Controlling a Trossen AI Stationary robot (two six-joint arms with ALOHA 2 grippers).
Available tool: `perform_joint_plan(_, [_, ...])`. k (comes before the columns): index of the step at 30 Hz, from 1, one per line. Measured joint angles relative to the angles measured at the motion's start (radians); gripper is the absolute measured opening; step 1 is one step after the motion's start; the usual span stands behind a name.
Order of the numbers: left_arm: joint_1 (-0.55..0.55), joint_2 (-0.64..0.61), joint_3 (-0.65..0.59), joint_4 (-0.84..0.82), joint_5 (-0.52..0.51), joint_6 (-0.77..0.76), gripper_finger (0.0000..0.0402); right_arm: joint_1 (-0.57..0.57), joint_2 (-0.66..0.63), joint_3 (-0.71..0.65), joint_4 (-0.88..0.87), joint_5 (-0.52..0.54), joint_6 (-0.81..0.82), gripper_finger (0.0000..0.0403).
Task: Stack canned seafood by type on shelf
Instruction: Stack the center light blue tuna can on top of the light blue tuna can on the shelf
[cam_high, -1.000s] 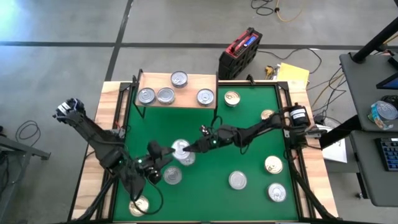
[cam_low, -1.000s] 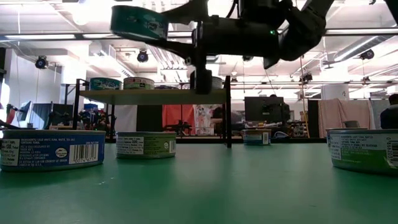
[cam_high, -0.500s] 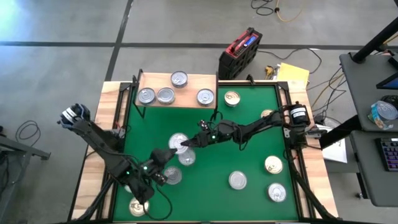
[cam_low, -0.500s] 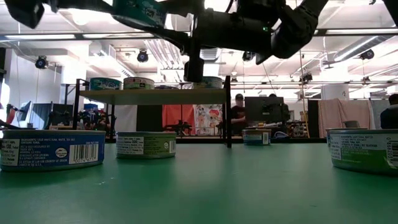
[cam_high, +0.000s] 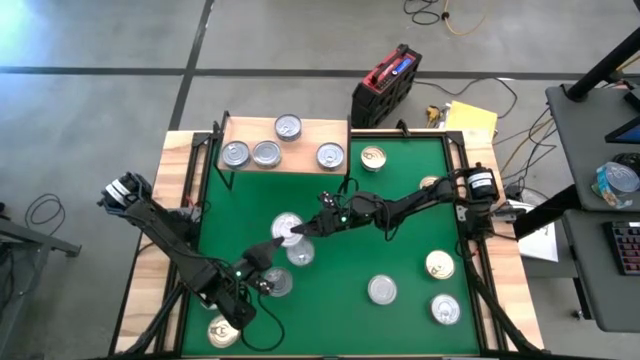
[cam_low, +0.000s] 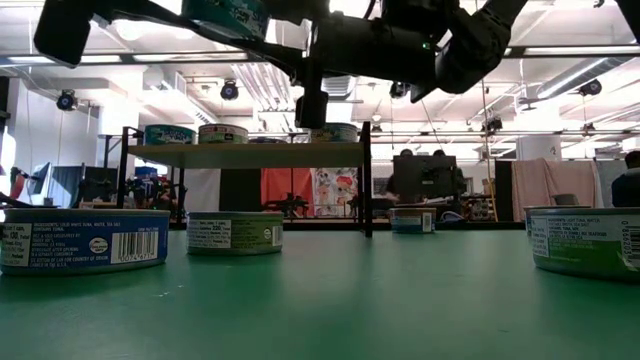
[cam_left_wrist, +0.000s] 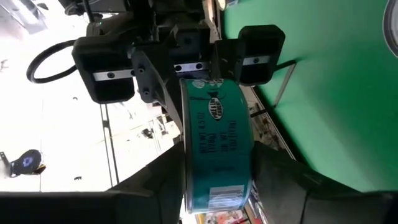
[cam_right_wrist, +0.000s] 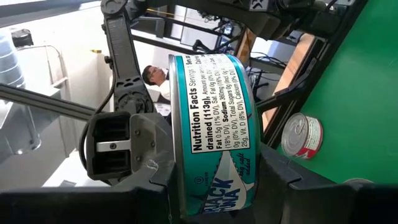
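**Inspector:** Position of the tin (cam_high: 288, 228)?

**Assistant:** Off the mat (cam_high: 400, 220), in the air in front of the shelf (cam_high: 305, 135). In the low view it sits above the level of the shelf board. It has teal sides and a silver top.

**Inspector:** Who holds it?

**Assistant:** The right claw (cam_high: 299, 232) is clamped on it, with the arm reaching in from the table's (cam_high: 175, 160) right edge. The left claw (cam_high: 268, 250) sits around the same tin from the near-left side. I cannot tell whether it presses on it.

**Inspector:** And the shelf?

**Assistant:** Four silver-topped tins (cam_high: 266, 153) stand on it, three in a row at the front and one behind, none stacked.

**Inspector:** The rest?

**Assistant:** Loose tins (cam_high: 382, 290) lie on the mat, two of them just beneath the claws. A gold-topped one (cam_high: 373, 157) stands just right of the shelf.
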Motion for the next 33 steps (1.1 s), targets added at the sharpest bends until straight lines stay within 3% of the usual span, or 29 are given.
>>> perform_joint_plan(18, [0.027,-0.002,0.000,0.003,0.015,-0.009,0.0202,0.000,0.000,0.000,-0.010,-0.004,0.000,0.0124])
perform_joint_plan(23, [0.038,0.010,0.000,0.003,0.021,-0.008,0.0177,0.000,0.000,0.000,-0.007,-0.013,0.013,0.0124])
perform_joint_plan(28, [0.038,0.038,0.000,0.005,-0.007,-0.008,0.0122,0.000,0.000,-0.002,-0.011,-0.017,0.016,0.0124])
perform_joint_plan(33, [0.038,0.047,0.000,0.002,-0.036,-0.028,0.0118,-0.001,0.000,-0.002,-0.009,-0.014,0.006,0.0128])
